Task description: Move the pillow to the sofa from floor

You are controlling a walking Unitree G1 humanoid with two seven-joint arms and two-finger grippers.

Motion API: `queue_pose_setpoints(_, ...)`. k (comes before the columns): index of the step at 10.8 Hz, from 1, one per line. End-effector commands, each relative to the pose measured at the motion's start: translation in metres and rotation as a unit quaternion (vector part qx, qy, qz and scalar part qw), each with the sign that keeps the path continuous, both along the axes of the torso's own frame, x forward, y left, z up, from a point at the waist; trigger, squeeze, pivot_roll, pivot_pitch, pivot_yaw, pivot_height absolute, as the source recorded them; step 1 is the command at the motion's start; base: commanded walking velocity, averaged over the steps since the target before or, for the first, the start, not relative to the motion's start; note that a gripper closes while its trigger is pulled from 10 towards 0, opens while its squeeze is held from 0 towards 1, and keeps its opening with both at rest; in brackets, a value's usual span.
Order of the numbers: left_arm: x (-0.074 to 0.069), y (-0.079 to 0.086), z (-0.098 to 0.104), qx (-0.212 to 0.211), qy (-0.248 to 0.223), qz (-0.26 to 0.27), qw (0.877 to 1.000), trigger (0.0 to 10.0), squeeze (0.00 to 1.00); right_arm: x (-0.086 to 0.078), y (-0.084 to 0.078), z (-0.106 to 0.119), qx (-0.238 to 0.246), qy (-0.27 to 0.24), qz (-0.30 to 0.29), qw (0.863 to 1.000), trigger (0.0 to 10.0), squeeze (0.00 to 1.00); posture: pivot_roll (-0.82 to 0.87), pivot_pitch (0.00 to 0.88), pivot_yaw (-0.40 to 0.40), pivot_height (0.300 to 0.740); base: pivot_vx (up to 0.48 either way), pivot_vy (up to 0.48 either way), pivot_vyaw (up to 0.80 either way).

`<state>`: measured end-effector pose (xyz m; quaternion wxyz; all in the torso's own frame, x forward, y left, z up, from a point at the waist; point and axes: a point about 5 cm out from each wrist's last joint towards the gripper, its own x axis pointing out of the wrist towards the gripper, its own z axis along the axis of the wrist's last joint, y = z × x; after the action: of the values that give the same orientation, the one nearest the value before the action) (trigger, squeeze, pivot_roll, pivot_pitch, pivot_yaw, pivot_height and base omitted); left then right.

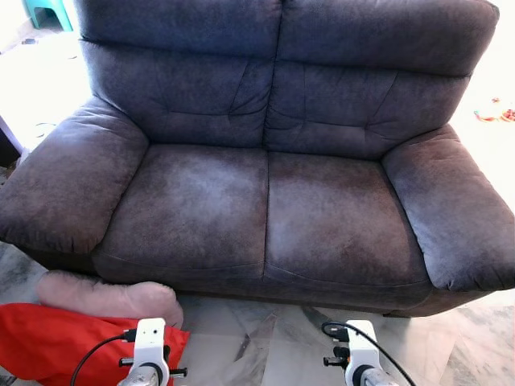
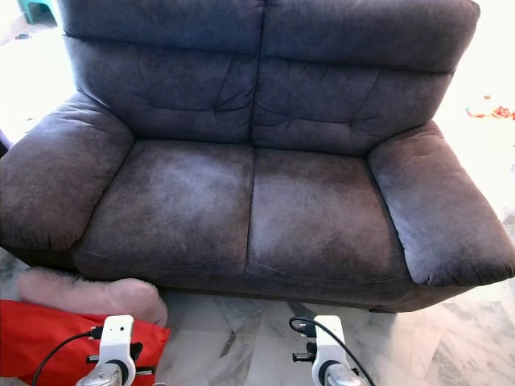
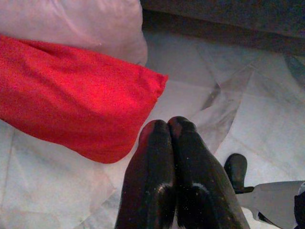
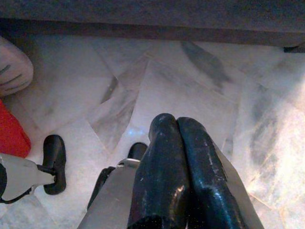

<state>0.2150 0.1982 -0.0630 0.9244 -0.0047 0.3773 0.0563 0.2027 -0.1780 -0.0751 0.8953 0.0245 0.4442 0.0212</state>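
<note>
**Pillows waiting on the floor, sofa seat bare**

Marble floor (image 1: pixel 265 346) is stretching out pale and veined in front of a grey two-seat sofa (image 1: pixel 265 209), whose cushions are lying bare, ready to take something. Down by the sofa's left front corner a pink pillow (image 1: pixel 109 296) is resting against the base, and a red pillow (image 1: pixel 48 342) is lying just in front of it, touching it. Both are on the floor, so the move to the seat is not yet begun, as I judge it.

Hanging low near the red pillow's corner, the left gripper (image 3: pixel 167 125) is showing its jaws pressed together, holding nothing. Well apart over bare marble, the right gripper (image 4: pixel 175 121) is also hanging with jaws closed tight and empty. Being nearer, the left arm looks the likelier one to reach first, and it will need to spread wide for such soft, bulky stuff.
</note>
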Motion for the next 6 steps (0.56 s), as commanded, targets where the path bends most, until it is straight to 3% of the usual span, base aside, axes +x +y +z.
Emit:
queue_pose_setpoints(1, -0.0047, 0.0008, -0.0030, -0.001, 0.011, 0.004, 1.000, 10.0, 0.00, -0.0028, -0.0014, -0.0014, 0.001, 0.003, -0.005, 1.000, 10.0, 0.00, 0.16, 0.132, -0.106, 0.702, 0.000, 0.000, 0.00)
queue_pose_setpoints(3, -0.0049, 0.0015, -0.0030, -0.001, 0.011, 0.004, 1.000, 10.0, 0.00, -0.0030, -0.0013, -0.0015, 0.001, 0.005, -0.005, 1.000, 10.0, 0.00, 0.16, 0.132, -0.106, 0.702, 0.000, 0.000, 0.00)
queue_pose_setpoints(6, -0.0022, 0.0030, -0.0007, 0.002, 0.000, 0.010, 1.000, 10.0, 0.00, -0.0028, -0.0007, -0.0014, 0.004, 0.003, -0.005, 1.000, 10.0, 0.00, 0.16, 0.130, -0.105, 0.659, 0.000, 0.000, 0.00)
